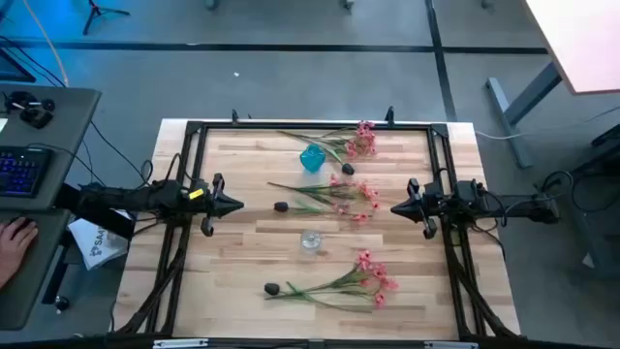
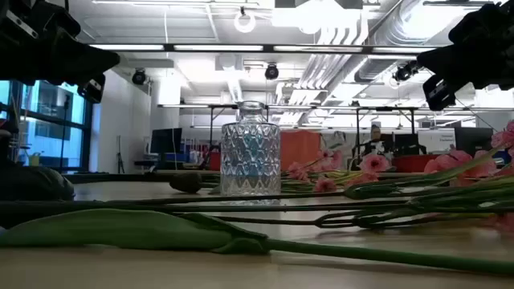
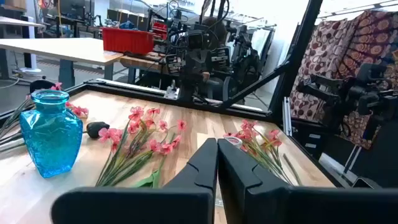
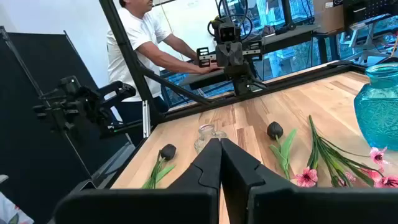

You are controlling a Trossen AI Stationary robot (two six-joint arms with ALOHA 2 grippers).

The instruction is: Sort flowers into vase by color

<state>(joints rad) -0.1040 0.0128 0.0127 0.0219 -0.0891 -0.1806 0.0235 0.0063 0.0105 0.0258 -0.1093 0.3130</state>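
Observation:
Three sprays of pink blossoms lie flat on the wooden table: one at the far edge [image 1: 356, 142], one in the middle [image 1: 346, 194], one near the front [image 1: 363, 278]. Black buds on green stems [image 1: 348, 169] lie at the middle left [image 1: 281, 206], the near left [image 1: 272, 288] and beside the blue vase. The blue glass vase [image 1: 311, 158] stands far of centre, and the clear glass vase [image 1: 310, 240] [image 2: 250, 159] stands near centre. My left gripper [image 1: 238, 205] [image 3: 217, 150] hovers shut at the table's left. My right gripper [image 1: 394, 207] [image 4: 219, 147] hovers shut at its right.
A black frame [image 1: 199, 126] rims the tabletop. A person in a white shirt [image 4: 140, 37] stands beyond the table's left side, a hand [image 1: 15, 237] by a keyboard. Bare wood [image 1: 247, 247] lies between the clear vase and the left arm.

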